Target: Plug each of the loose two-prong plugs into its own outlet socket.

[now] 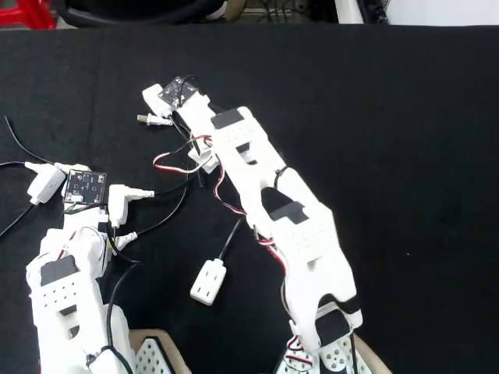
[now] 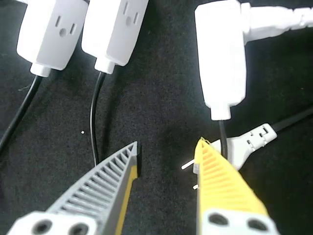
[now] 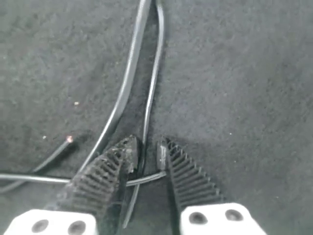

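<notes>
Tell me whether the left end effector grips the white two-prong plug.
No, the left end effector is open; the white two-prong plug lies beside one finger.

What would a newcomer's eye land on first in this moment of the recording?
First the white right arm, stretched diagonally across the black table, with the right pincer straddling a thin black cable. Next the left pincer, open, with a loose two-prong plug lying by its yellow finger and two white outlet sockets beyond.
</notes>
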Tool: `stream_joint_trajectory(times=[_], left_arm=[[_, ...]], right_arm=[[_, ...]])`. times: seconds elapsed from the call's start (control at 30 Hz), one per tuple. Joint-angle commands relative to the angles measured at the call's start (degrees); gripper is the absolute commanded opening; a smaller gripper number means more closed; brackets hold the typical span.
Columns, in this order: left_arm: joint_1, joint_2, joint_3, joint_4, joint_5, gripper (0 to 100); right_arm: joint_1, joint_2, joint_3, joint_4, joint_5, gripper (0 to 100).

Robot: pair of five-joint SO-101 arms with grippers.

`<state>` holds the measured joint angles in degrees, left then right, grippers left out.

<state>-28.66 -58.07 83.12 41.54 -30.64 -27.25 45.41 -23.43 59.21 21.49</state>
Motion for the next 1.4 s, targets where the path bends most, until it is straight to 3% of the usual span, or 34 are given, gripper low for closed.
stream_joint_trajectory(times=[0.0,0.3,0.43,0.77,1.13,1.27,1.37], left_arm=[[1.3,0.2,0.1,-0.2,-0.2,19],[3.1,0.2,0.3,-0.2,-0.4,19],[3.1,0.2,0.3,-0.2,-0.4,19],[3.3,0.2,0.2,-0.2,-0.4,19],[3.3,0.2,0.3,-0.2,-0.4,19],[3.3,0.2,0.3,-0.2,-0.4,19],[3.3,0.2,0.4,-0.2,-0.4,19]], right_arm=[[-1.9,3.7,-8.0,6.9,1.5,1.1],[-1.8,3.9,-15.6,14.1,1.8,1.1],[-1.1,-1.7,-18.8,20.0,4.0,1.1],[-1.7,-16.7,-19.1,21.2,8.2,1.1],[-1.1,-30.9,-18.0,31.1,14.2,1.1],[-0.6,-27.6,-9.2,26.9,14.2,1.6],[-0.3,-23.5,2.0,15.0,14.2,5.9]])
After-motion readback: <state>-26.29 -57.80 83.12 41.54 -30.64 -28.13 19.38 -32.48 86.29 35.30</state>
